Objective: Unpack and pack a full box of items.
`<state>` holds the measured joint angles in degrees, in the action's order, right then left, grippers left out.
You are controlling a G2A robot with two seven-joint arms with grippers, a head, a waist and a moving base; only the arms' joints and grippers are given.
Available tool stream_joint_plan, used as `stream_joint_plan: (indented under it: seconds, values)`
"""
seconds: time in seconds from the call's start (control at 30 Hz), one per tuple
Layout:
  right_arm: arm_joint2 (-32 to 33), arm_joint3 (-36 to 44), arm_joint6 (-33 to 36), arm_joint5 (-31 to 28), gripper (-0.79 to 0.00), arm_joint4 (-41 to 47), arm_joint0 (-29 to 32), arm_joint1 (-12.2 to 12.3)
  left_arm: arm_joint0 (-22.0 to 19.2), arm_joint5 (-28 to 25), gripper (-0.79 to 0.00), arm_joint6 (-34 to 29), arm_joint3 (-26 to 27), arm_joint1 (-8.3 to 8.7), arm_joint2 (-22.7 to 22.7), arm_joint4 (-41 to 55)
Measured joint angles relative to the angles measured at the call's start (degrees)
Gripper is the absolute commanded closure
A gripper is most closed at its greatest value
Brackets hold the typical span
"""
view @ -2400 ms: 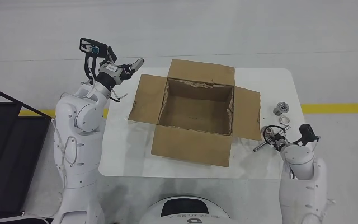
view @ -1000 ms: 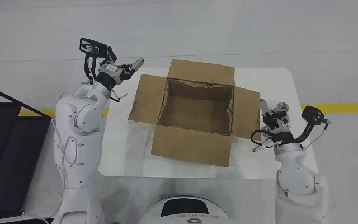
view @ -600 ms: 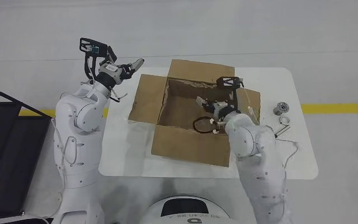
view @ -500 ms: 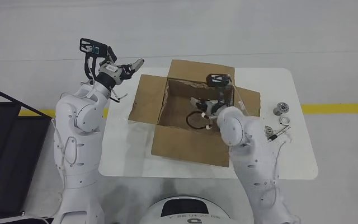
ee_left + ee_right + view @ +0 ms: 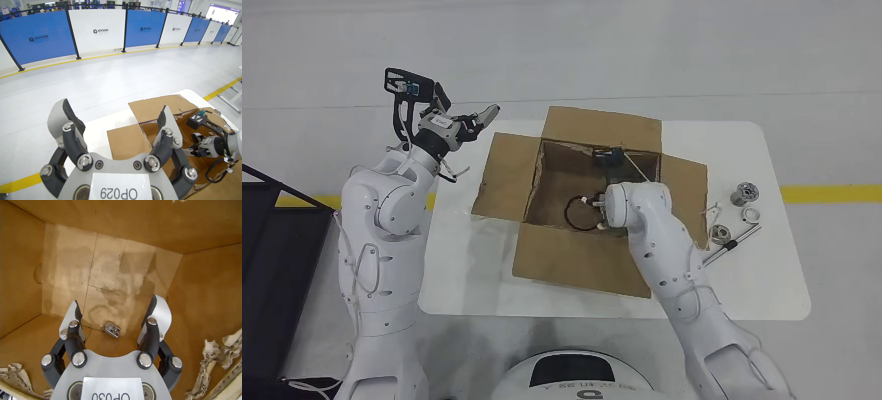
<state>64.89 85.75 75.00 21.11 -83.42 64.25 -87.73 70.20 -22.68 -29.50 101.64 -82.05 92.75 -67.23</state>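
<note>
The open cardboard box (image 5: 585,262) stands mid-table with all flaps folded out. My right gripper (image 5: 115,306) hangs inside it, open and holding nothing. A small metal bracket (image 5: 112,330) lies on the box floor (image 5: 105,266) just below, between the fingers' line. In the top view the right gripper (image 5: 589,203) is low in the box, beside its own black cable loop (image 5: 577,212). My left gripper (image 5: 115,106) is open and empty, raised off the box's far left corner (image 5: 485,113). The left wrist view also shows the right gripper (image 5: 191,150) inside the box (image 5: 128,140).
On the table to the right of the box lie a metal spool (image 5: 745,191), a pale ring (image 5: 751,214), another small round part (image 5: 722,235) and a thin rod (image 5: 734,246). Torn paper edging (image 5: 213,357) hangs along the box rim.
My right arm has swung from the table's right edge, by the loose parts, over the flap and down into the box. The left arm has stayed still.
</note>
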Motion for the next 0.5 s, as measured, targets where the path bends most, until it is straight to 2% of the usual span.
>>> stream_joint_plan:
  seconds: [0.1, 0.17, 0.2, 0.5]
  values:
    - [-0.76, 0.36, 1.10, -0.52, -0.376, 0.04, 0.56, -0.12, 0.00, 0.00, -0.785, 0.00, 0.00, 0.00, 0.00, 0.00]
    - [-0.94, 0.69, 1.73, -0.95, -0.566, 0.59, 0.92, -0.17, 0.00, 0.00, -0.785, 0.00, 0.00, 0.00, 0.00, 0.00]
    - [-0.89, 0.74, 1.99, -1.05, -0.779, 1.04, 1.04, -0.20, 0.00, 0.00, -0.785, 0.00, 0.00, 0.00, 0.00, 0.00]
    - [0.25, 0.04, 1.24, 1.76, -0.785, 3.51, 2.01, -0.42, 0.00, 0.00, -0.785, 0.00, 0.00, 0.00, 0.00, 0.00]
